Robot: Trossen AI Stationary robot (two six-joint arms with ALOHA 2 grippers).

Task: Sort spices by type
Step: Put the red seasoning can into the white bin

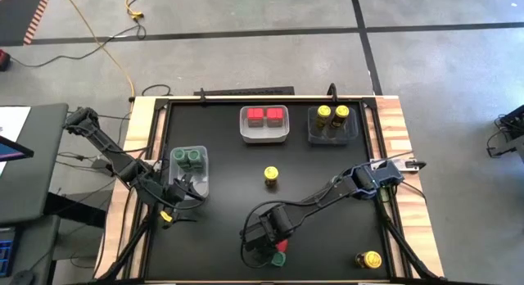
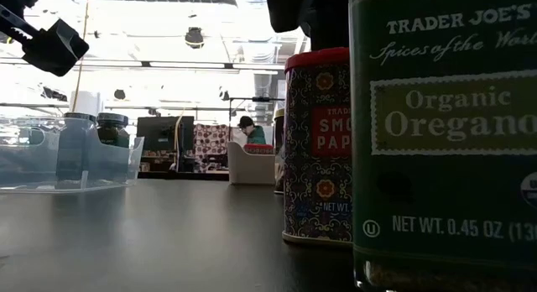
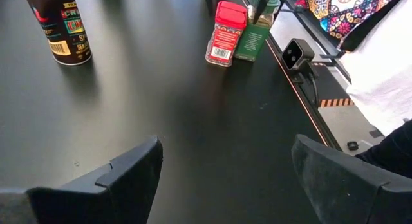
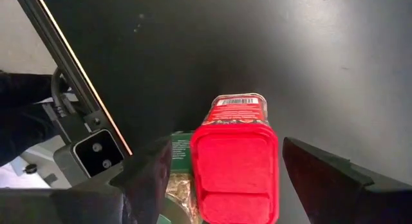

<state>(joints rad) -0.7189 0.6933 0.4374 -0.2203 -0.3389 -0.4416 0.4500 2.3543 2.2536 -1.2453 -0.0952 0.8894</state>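
Note:
A red square-topped box point(image 4: 235, 176) stands upright near the table's near edge, with a green-lidded jar point(image 4: 177, 185) right beside it. My right gripper point(image 4: 225, 147) hangs open over the box and points down, one finger on each side of its lid and apart from it. My left gripper point(image 3: 225, 153) is open with nothing between its fingers, by the left tray point(image 1: 202, 185) that holds two green-lidded jars point(image 1: 188, 158). A yellow-lidded jar point(image 1: 271, 177) stands loose mid-table. Another yellow-lidded jar point(image 1: 368, 259) sits at the near right.
A far-middle tray point(image 1: 264, 136) holds two red boxes. A far-right tray point(image 1: 332, 137) holds two yellow-lidded jars. A small camera block point(image 4: 93, 150) sits on the table's near rim beside the green jar. Bare black tabletop point(image 1: 327, 203) lies between the trays and the near edge.

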